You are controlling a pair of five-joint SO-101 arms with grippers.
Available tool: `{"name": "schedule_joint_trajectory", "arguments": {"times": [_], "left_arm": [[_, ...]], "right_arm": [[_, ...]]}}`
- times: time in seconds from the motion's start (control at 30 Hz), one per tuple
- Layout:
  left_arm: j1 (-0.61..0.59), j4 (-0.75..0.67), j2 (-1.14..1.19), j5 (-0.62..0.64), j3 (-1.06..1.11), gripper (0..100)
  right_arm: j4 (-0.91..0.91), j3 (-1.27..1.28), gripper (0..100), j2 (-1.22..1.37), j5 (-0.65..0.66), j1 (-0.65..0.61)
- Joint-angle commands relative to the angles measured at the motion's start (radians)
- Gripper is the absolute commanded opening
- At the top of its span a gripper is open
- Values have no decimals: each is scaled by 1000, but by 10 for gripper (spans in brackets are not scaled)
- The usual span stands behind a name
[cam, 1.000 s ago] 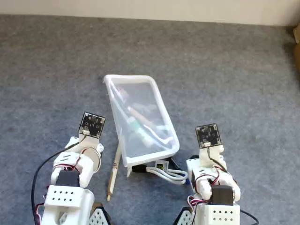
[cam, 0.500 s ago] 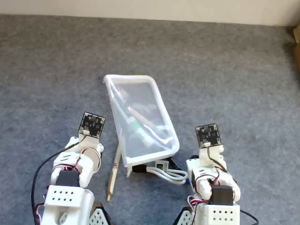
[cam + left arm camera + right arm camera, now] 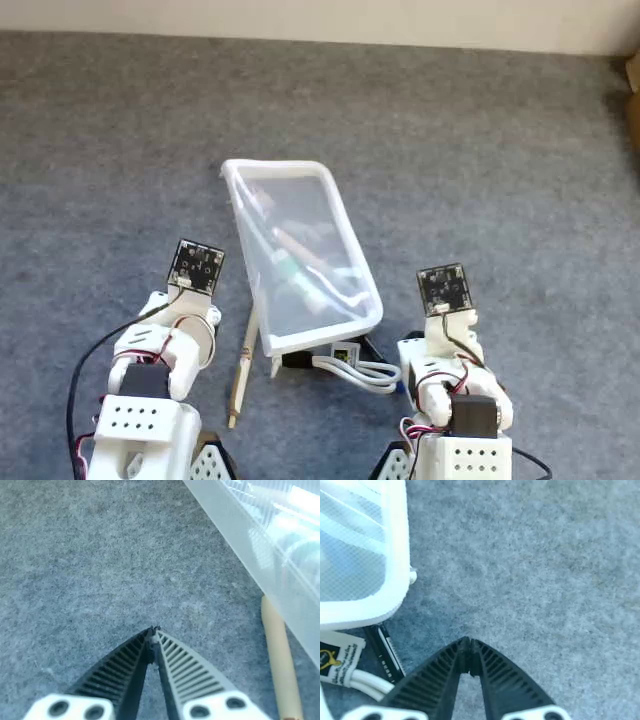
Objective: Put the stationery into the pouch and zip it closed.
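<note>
Grey carpet (image 3: 500,150) bears the pouch (image 3: 300,250), pen (image 3: 241,375) and cable (image 3: 358,371) beside.

The table cover (image 3: 480,150) is grey felt-like cloth — matt, fuzzy. The pouch (image 3: 300,255) is translucent, slightly glossy plastic with fine mesh and smooth white edging. The beige pen (image 3: 241,372) looks matt — perhaps wood. The left gripper (image 3: 154,630) and right gripper (image 3: 468,641) are ribbed matt plastic.

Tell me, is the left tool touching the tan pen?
Apart. The left wrist view shows grey carpet between the left tool and the tan pen.
</note>
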Motion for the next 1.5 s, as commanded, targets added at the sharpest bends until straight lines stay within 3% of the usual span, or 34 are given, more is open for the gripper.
{"name": "schedule_joint_trajectory", "arguments": {"times": [0.0,1.2,1.33,1.47], "left_arm": [[-10,3,-15,6,24,5],[-36,3,-16,6,1,5],[-170,2,-16,6,-13,5],[-179,8,-16,-74,-27,5]], "right_arm": [[4,143,9,-13,-5,13],[-7,143,12,-15,-2,10],[-124,142,12,-15,135,13],[-203,142,12,-15,224,13]]}}
